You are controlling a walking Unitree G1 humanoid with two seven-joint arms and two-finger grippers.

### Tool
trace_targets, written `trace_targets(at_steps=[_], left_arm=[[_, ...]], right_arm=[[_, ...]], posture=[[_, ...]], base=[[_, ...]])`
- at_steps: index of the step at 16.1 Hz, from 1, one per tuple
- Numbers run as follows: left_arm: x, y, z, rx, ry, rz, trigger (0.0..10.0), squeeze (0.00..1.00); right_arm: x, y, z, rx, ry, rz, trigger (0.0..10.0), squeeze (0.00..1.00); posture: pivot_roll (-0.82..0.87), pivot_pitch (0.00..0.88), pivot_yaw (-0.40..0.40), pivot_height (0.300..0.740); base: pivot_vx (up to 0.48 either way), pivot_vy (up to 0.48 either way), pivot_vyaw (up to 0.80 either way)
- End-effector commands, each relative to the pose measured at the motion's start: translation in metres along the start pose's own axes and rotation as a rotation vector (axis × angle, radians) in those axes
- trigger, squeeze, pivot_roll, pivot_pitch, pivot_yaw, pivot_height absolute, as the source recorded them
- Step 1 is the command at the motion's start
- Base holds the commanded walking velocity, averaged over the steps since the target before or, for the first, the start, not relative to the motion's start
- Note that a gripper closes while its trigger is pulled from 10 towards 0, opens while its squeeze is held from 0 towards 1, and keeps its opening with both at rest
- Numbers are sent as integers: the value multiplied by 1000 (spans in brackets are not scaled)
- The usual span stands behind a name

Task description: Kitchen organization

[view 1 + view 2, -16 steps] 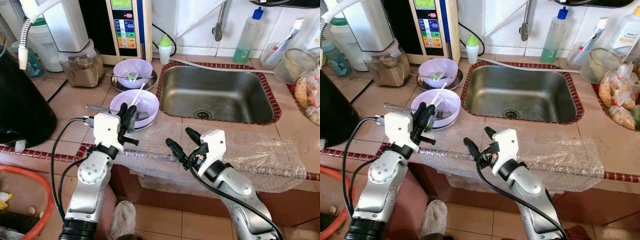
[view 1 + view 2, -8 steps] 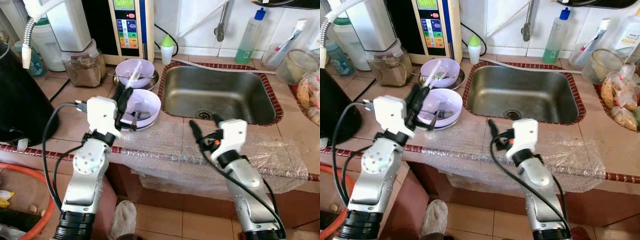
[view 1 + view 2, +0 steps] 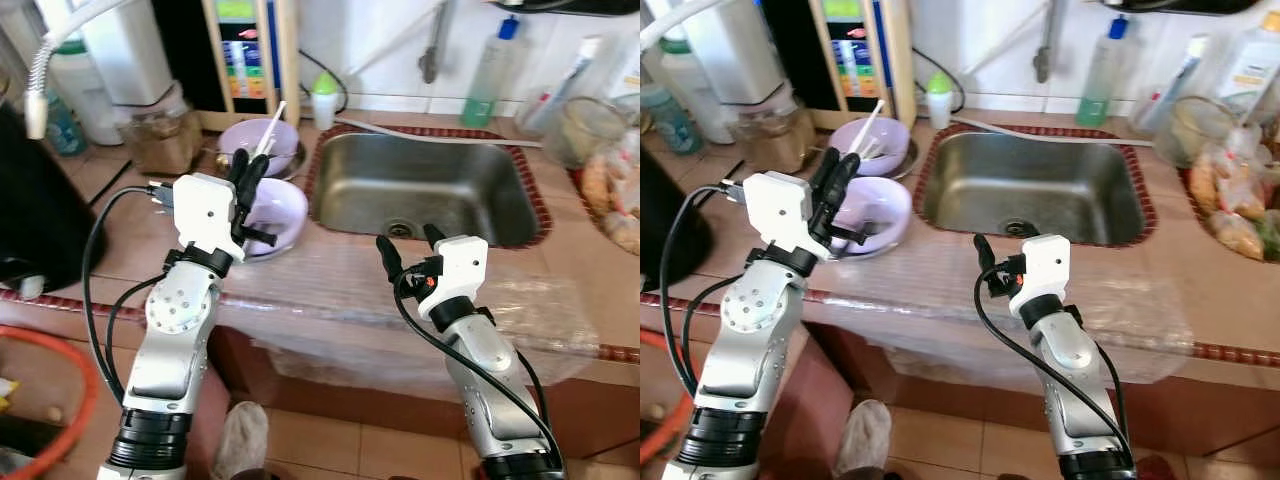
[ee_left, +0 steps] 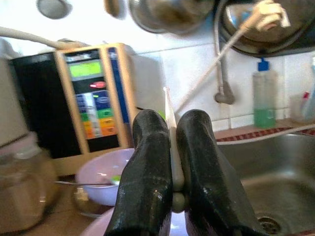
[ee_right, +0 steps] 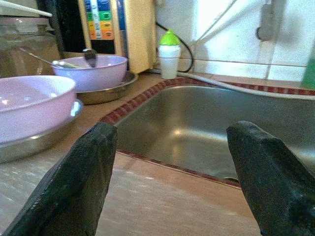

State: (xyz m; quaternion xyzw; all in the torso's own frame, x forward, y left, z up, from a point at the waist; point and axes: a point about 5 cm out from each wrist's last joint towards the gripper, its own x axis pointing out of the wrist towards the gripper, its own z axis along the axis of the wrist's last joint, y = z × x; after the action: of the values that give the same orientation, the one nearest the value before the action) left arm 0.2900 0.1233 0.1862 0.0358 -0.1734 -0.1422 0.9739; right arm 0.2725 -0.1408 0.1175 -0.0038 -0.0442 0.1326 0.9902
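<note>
- One white spoon stands clamped between the two black fingers of the left gripper, its thin handle rising above the fingertips and tilting toward the back wall.
- Left gripper hangs over the near lilac bowl, which sits on a steel plate near the counter's front edge, just left of the sink.
- Behind that bowl, toward the back edge of the counter, a second lilac bowl rests on its own steel plate with a utensil lying in it.
- Right gripper hovers over the front edge of the counter just before the sink's near rim, its fingers spread wide apart with nothing between them; in the right wrist view the sink basin shows between the two fingers.
- Clear bubble wrap covers the front strip of the counter and hangs over its edge.
- At the back left of the counter stands a wood-trimmed machine with a coloured button panel, with a glass jar of brown powder to its left.
- A small white bottle with a green cap stands at the sink's back left corner, and a green soap bottle with a blue top stands against the tiled wall behind the sink.
- Bagged food lies at the counter's right edge.
</note>
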Motion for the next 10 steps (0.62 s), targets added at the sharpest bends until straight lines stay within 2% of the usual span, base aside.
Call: trace_targets(at_steps=[1, 10], left_arm=[[3, -2, 7, 0, -19, -7, 10000, 0], [2, -4, 2, -5, 6, -9, 10000, 0]], right_arm=[[0, -5, 0, -13, -3, -30, 10000, 0], [2, -16, 5, -40, -34, -94, 10000, 0]], posture=[[-74, 0, 68, 740], [-79, 0, 67, 740]], base=[[0, -480, 0], [0, -480, 0]])
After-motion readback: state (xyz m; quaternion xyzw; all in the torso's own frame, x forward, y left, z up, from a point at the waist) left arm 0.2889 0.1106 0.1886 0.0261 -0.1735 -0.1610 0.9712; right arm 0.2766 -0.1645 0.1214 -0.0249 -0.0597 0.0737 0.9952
